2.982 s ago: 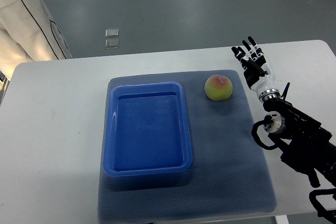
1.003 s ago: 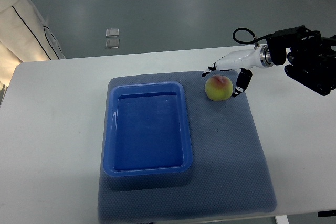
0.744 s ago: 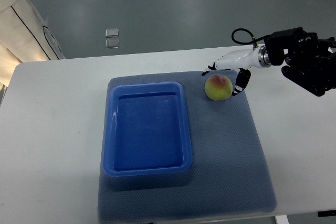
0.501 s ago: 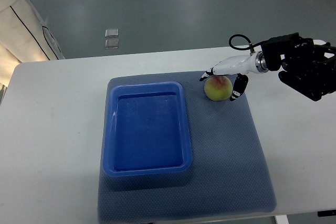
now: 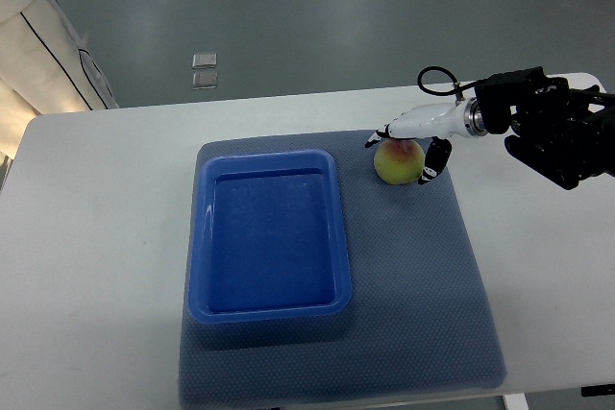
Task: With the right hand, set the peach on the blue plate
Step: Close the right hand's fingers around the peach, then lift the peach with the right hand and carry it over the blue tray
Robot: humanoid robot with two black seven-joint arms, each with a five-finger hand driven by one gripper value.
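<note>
The yellow-green peach with a red blush lies on the grey-blue mat, just right of the blue plate's far corner. The blue plate is a deep rectangular tray with nothing in it, on the mat's left half. My right hand reaches in from the right edge and arches over the peach. Its white fingers come down at the peach's far left, and the dark thumb at its near right. The fingers are spread around the fruit, which still rests on the mat. No left arm shows.
The mat lies on a white table. A person in a white garment stands past the table's far left corner. The black forearm with a looped cable hangs over the table's far right.
Earlier the right arm swung from the near right up to the peach. In the last second the hand slid slightly left and lower, so the fingers now straddle the peach more closely.
</note>
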